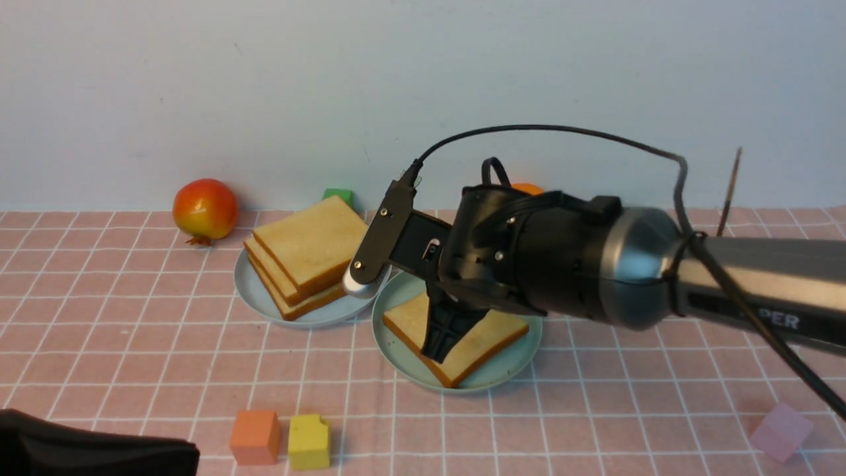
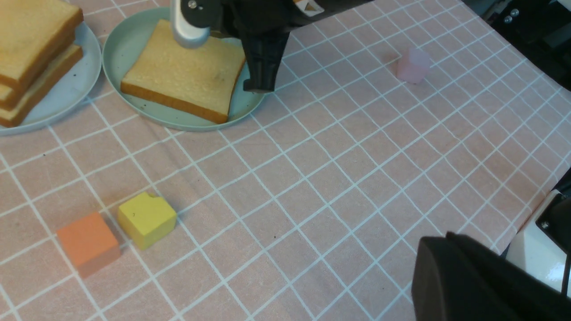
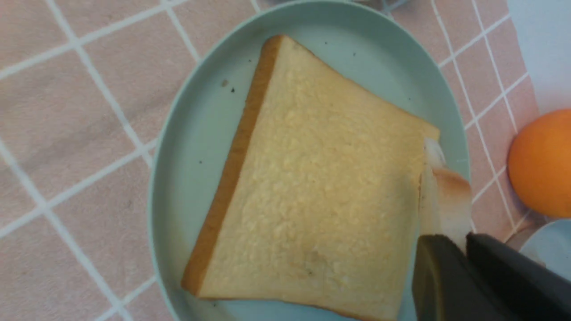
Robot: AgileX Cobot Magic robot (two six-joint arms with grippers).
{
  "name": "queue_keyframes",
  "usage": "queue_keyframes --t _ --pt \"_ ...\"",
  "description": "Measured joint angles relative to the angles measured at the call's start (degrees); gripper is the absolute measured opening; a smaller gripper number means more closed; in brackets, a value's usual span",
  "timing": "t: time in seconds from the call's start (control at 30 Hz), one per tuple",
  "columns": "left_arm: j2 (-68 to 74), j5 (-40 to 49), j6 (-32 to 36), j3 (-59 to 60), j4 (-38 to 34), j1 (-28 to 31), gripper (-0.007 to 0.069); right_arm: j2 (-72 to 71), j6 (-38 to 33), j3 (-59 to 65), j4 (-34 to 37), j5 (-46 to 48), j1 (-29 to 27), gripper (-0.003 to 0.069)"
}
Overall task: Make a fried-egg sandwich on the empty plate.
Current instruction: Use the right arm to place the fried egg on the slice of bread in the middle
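Note:
One toast slice [image 1: 492,337] lies flat on the sea-green plate [image 1: 396,344], also seen in the right wrist view as toast [image 3: 321,191] on the plate [image 3: 187,178]. My right gripper [image 3: 461,243] hangs just over the slice's far edge, shut on a thin white fried egg [image 3: 441,196] held edge-on, its rim browned. From the front, its fingers [image 1: 439,347] point down at the toast. My left gripper [image 2: 435,243] is shut and empty, high over the cloth near the front left edge.
A pale blue plate [image 1: 254,297] holds a stack of three toast slices [image 1: 307,248] left of the green plate. Around it are a red fruit [image 1: 205,209], green cube [image 1: 338,196], an orange [image 3: 542,162], a grey-blue dish [image 3: 551,245], orange cube [image 1: 254,436], yellow cube [image 1: 308,441] and pink cube [image 1: 780,430].

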Motion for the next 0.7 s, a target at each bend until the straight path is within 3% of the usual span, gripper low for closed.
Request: queue_keyframes --t 0.57,0.7 --pt "0.0 0.3 0.0 0.0 -1.3 0.0 0.0013 2.8 2.8 0.0 -2.6 -1.6 0.0 0.0076" --pt "0.0 0.4 0.0 0.0 -2.3 0.0 0.0013 2.8 2.8 0.0 -1.2 0.1 0.0 0.0134"
